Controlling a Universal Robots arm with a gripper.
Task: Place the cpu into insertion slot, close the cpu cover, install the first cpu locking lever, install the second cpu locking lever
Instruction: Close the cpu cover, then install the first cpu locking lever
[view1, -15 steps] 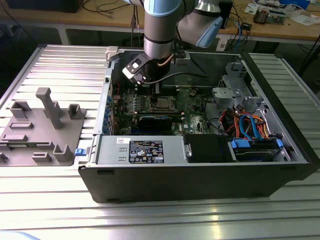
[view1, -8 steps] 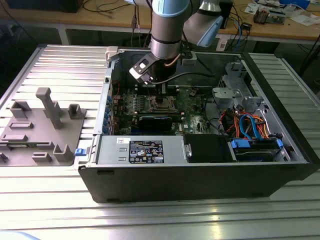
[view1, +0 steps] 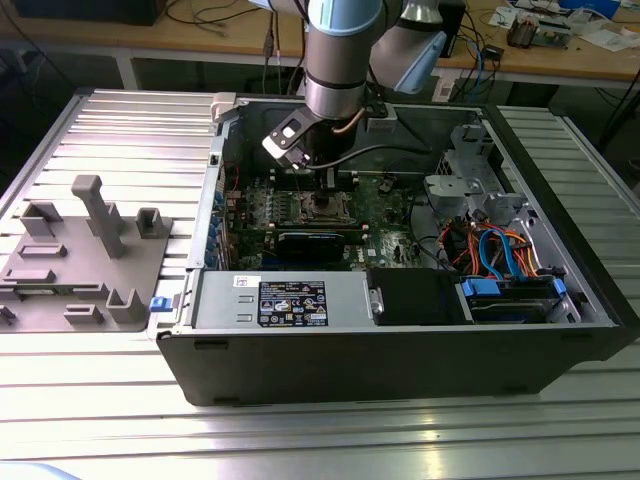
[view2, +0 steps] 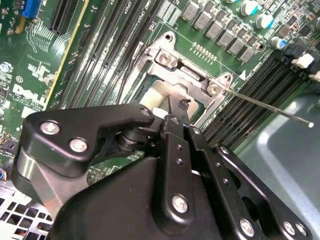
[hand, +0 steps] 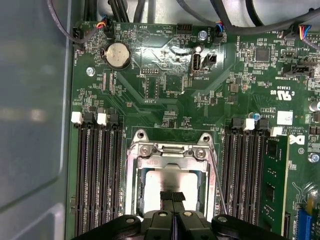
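My gripper (view1: 325, 185) hangs inside the open computer case, right over the insertion slot (view1: 325, 207) on the green motherboard. In the first wrist view the cpu cover (hand: 170, 151) lies down as a silvery frame, and the cpu (hand: 167, 179) shows its pale metal top through the window. The gripper (hand: 173, 196) is shut, fingers pressed together with nothing between them, its tip over the cpu's near edge. A thin wire locking lever (hand: 216, 172) runs along one side of the socket. In the second wrist view the gripper (view2: 181, 107) tip sits at the cover (view2: 185, 72), and the other lever (view2: 270, 106) sticks out free, away from the socket.
Rows of black memory slots (hand: 97, 175) flank the socket on both sides. A grey power supply box (view1: 290, 300) fills the case front, with a drive cage and orange and blue cables (view1: 500, 255) at the exterior view's right. A grey fixture plate (view1: 80, 250) lies outside the case at the exterior view's left.
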